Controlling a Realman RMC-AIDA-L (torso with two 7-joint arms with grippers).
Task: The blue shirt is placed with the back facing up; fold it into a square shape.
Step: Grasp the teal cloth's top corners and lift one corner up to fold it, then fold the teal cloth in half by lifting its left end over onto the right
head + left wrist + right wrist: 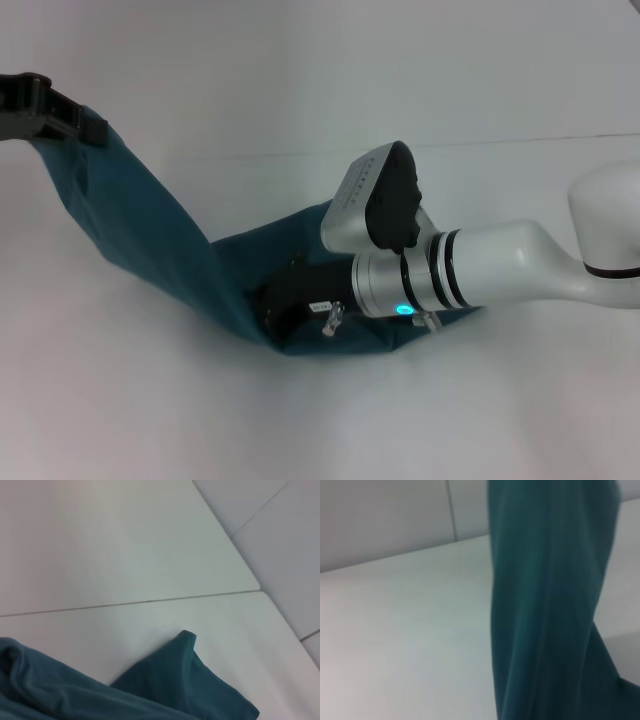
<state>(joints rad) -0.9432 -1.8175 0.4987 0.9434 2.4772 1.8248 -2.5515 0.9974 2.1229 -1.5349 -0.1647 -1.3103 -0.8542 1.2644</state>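
The blue shirt stretches as a taut band from the upper left down to a bunched heap at the table's middle. My left gripper is raised at the far upper left, shut on the shirt's top edge. My right gripper reaches in from the right and sits low against the heap, its tip buried in the fabric. In the left wrist view a folded corner of the shirt lies on the table. A hanging strip of the shirt runs down the right half of the right wrist view.
The white table spreads all around the shirt. A seam line crosses it behind the right arm. The right arm's white forearm spans the right side just above the surface.
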